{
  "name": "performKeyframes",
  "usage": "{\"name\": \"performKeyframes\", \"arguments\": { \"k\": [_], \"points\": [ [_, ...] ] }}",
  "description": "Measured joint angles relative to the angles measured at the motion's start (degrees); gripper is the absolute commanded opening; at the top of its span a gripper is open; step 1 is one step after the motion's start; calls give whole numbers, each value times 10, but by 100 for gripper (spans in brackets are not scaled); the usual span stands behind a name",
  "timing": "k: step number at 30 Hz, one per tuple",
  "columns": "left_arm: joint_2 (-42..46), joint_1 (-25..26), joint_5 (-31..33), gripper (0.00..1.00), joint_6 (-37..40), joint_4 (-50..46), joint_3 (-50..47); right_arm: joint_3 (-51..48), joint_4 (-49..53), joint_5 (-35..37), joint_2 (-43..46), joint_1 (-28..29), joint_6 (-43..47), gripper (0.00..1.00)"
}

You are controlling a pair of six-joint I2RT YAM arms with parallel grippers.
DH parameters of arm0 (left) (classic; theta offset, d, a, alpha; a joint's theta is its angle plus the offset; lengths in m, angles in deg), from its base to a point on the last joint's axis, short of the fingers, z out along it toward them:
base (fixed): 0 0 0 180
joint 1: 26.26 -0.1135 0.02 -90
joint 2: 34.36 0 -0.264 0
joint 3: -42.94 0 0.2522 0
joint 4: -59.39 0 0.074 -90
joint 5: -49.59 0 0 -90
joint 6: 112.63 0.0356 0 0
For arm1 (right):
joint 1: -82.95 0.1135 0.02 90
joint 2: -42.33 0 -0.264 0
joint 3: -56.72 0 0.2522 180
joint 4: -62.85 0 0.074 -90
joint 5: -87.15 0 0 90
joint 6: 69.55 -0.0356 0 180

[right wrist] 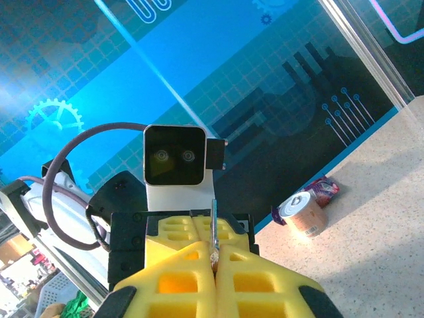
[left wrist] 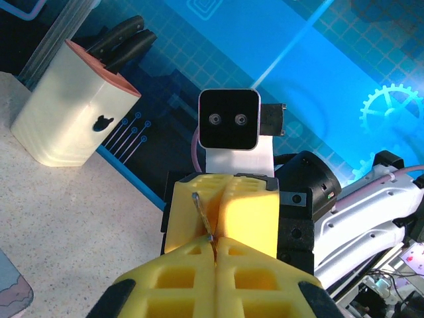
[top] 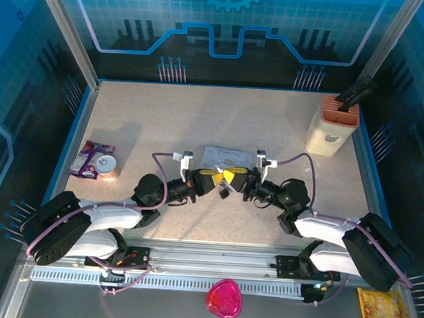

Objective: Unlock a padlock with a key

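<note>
A: Where's the key [left wrist: 202, 215]?
B: Sticking up where the left tool [left wrist: 215, 248] and right tool [right wrist: 214, 255] meet tip to tip. Both are pressed closed, and I can't tell which one pinches it.
A: Around them?
B: A printed tin [top: 225, 158] sits just behind. The knife block [top: 333, 127] is far right, the can [top: 106, 167] and purple packet [top: 84, 158] left, and a pink object [top: 223, 298] near the bases. Speckled beige tabletop [top: 200, 115], blue circuit-print walls [top: 228, 16].

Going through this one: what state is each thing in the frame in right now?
left gripper: shut on the key
right gripper: shut on the key
key: off the table, pinched between the two grippers
tin: lying flat
can: standing upright
knife block: upright, knives in it
</note>
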Motion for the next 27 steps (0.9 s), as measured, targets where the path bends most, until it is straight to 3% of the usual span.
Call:
{"name": "performKeyframes", "arguments": {
  "k": [2, 9, 16, 27],
  "points": [
    [1, 2, 4, 7, 2, -5, 0, 0, 19, 2, 10, 0, 5, 0],
    [18, 12, 12, 38, 14, -46, 0, 5, 163, 5, 90, 2, 51, 0],
    [57, -4, 34, 49, 12, -91, -1, 7, 263, 31, 151, 2, 86, 0],
    [95, -10, 43, 49, 3, -183, 1, 7, 283, 35, 148, 12, 106, 0]
  ]
}}
